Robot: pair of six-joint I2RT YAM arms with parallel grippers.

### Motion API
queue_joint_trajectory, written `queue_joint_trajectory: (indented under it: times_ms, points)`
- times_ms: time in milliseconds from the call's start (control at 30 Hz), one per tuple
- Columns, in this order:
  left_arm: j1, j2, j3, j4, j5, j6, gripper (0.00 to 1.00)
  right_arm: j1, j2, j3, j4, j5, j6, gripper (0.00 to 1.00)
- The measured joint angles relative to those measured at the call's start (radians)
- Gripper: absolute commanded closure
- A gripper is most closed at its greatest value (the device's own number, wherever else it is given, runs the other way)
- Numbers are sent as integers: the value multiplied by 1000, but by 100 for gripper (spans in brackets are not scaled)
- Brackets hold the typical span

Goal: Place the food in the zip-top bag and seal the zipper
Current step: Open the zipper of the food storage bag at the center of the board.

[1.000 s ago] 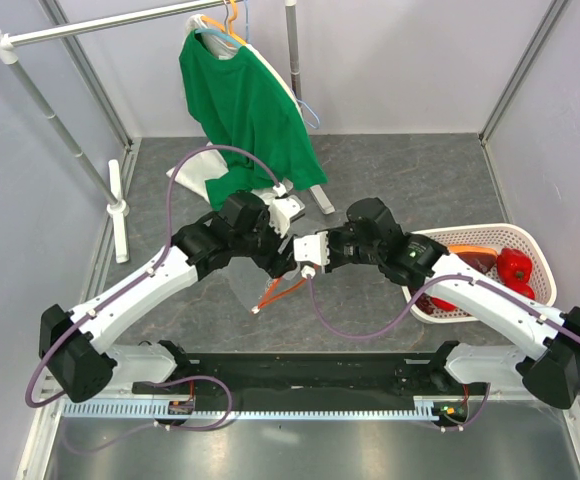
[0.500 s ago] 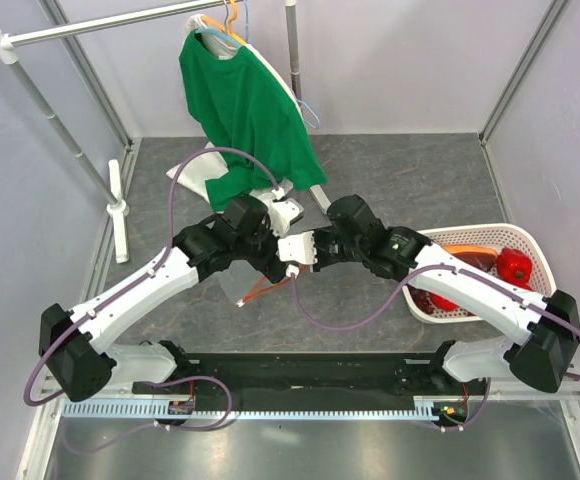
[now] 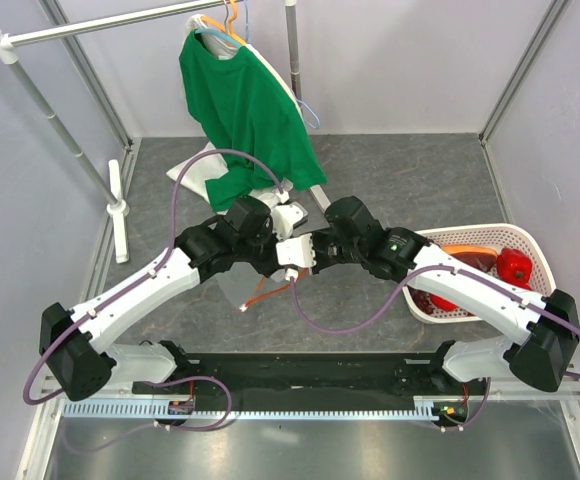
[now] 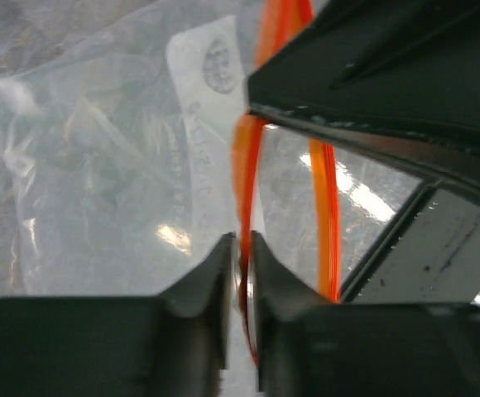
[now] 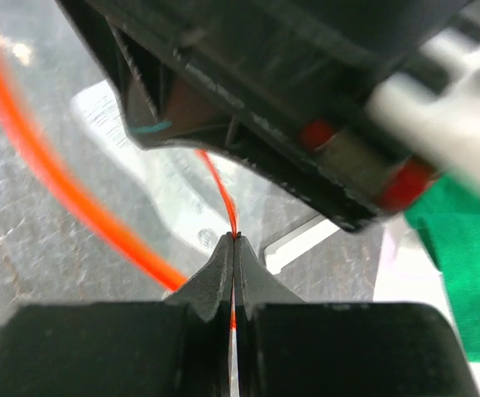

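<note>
The zip-top bag hangs clear and crumpled between my two grippers, above the grey table. Its orange-red zipper loops below them. In the left wrist view my left gripper is shut on one orange lip of the zipper, with the bag and its white label behind. My right gripper is shut on the other thin lip of the zipper. The food lies in the white basket at the right: a red pepper and red round fruit.
A green shirt hangs on a hanger from the grey rack at the back. A white cloth lies under it, and a white post stands at the left. Grey walls close in both sides.
My left gripper was open and has shut on the bag's zipper lip. The right arm has moved left, closer to the left gripper, still pinching the bag's edge.
</note>
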Motion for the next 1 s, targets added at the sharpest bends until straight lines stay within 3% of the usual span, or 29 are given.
queue_joint_trajectory:
  times_ms: [67, 100, 200, 400, 600, 1000]
  points:
    - [0, 9, 6, -5, 21, -14, 98, 0, -4, -8, 32, 0, -1, 60]
    - [0, 16, 11, -8, 31, -22, 98, 0, -9, -19, 58, 1, -1, 36]
    - [8, 38, 19, -3, 61, -71, 98, 0, -28, -51, 104, 13, 13, 19]
    - [92, 47, 24, 11, 93, -243, 98, 2, -82, -56, 113, 34, 93, 20]
    - [109, 141, 54, 30, 95, -443, 98, 2, -198, -55, 54, -54, 108, 18]
    - [106, 192, 95, 29, 91, -544, 98, 17, -128, -98, -7, -136, -50, 24]
